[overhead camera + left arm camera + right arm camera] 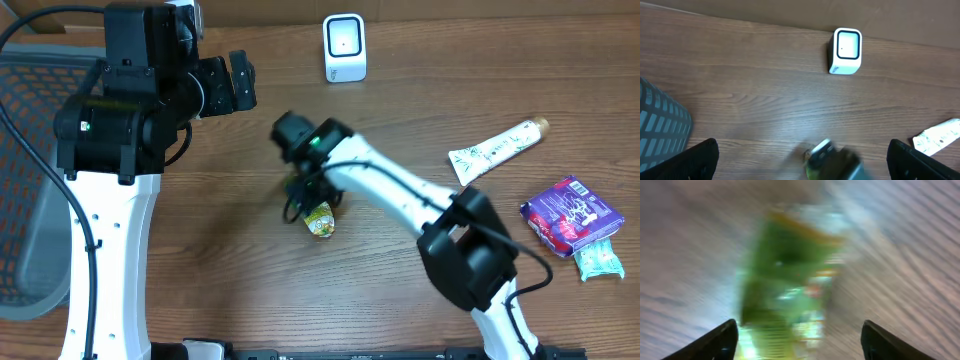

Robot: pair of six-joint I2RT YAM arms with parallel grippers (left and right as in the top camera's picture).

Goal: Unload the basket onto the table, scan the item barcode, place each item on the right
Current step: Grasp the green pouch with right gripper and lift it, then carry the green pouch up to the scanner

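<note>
The item is a small green and yellow packet lying on the wood table near the middle. My right gripper hangs just over its far end. In the right wrist view the packet is blurred and fills the space ahead of the right gripper, which is open, its fingers wide apart with the packet nearer the left one. The white barcode scanner stands at the back of the table, also seen in the left wrist view. My left gripper is open and raised at the back left, holding nothing.
A white tube lies at the right, with a purple packet and a pale green packet near the right edge. A grey plastic basket stands off the table's left side.
</note>
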